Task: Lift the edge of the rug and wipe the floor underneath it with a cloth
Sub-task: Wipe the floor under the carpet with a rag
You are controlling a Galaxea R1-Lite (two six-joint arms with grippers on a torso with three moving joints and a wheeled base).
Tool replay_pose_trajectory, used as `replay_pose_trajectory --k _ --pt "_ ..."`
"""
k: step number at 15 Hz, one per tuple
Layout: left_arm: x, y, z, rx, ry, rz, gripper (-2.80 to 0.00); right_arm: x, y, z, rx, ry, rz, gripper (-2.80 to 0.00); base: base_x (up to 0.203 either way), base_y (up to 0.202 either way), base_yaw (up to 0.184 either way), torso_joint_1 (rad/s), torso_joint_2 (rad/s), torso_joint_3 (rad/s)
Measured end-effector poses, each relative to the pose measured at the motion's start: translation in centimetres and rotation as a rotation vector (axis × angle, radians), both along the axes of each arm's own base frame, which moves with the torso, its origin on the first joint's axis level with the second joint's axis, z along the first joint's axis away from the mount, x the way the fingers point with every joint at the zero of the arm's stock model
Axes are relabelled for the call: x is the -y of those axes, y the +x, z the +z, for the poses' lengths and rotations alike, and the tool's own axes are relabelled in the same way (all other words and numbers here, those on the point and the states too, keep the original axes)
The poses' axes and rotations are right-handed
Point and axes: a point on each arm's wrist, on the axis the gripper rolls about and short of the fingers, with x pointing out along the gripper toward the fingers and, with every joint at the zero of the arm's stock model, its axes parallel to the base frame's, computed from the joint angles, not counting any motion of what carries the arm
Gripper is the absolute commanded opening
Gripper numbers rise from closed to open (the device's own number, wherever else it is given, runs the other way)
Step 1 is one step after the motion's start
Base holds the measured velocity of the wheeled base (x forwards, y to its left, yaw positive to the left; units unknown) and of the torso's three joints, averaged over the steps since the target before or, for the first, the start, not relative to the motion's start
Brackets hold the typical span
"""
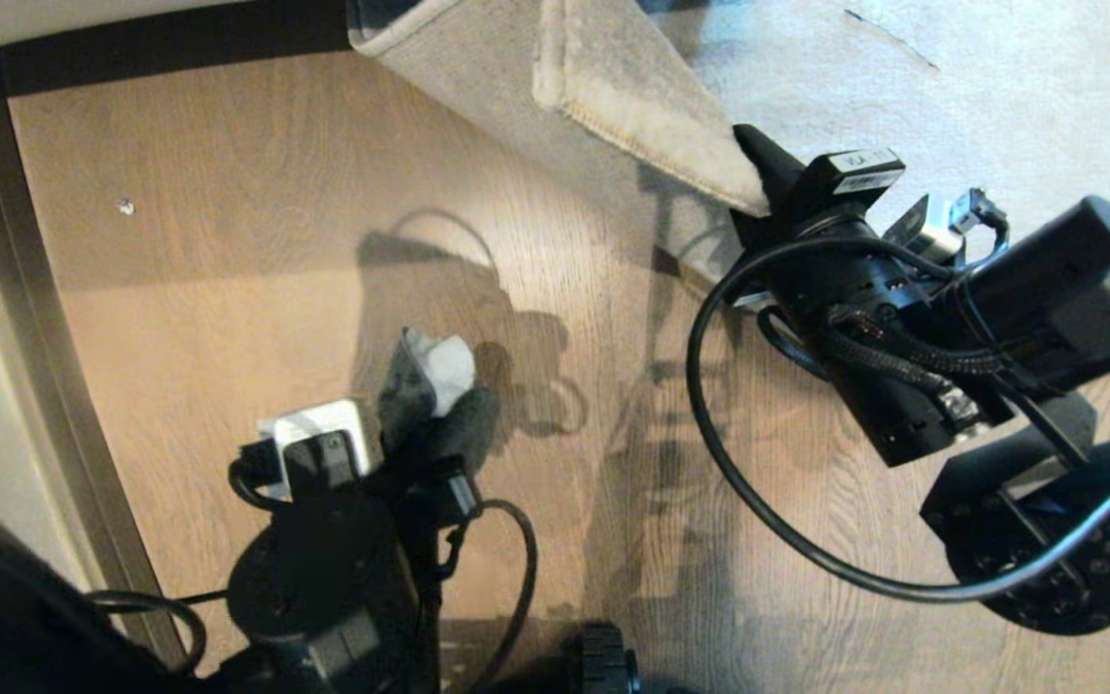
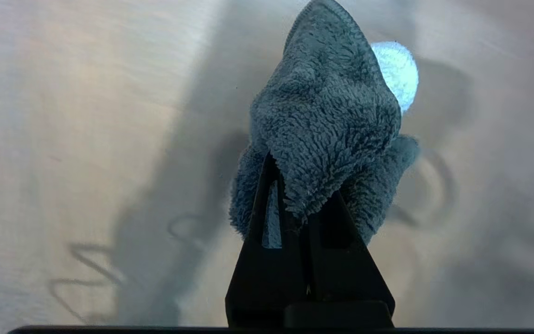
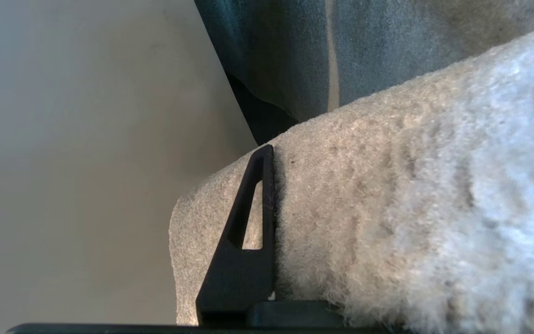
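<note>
This looks like a room in a home. Warm brown wood-grain plank floor [image 1: 227, 289] runs up to a dark brown skirting strip [image 1: 131, 53] beneath a pale wall [image 1: 35, 24]. A large pale grey short-pile rug [image 1: 998, 96] lies over the planks, its edge [image 1: 632, 96] turned up to show beige backing.

Head looks down; wrists close on cloth [image 2: 322, 120], rug edge [image 3: 387, 199]
</note>
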Motion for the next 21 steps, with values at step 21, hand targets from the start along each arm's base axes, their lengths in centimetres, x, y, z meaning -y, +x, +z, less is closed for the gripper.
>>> replay_pose_trajectory --k 21 --pt "9.6 8.9 -3.6 0.096 -0.187 0.051 -2.80 0.3 -0.3 0.2 0.004 0.002 -0.004 -2.80 0.000 0.000 0.000 0.000 0.00 0.000"
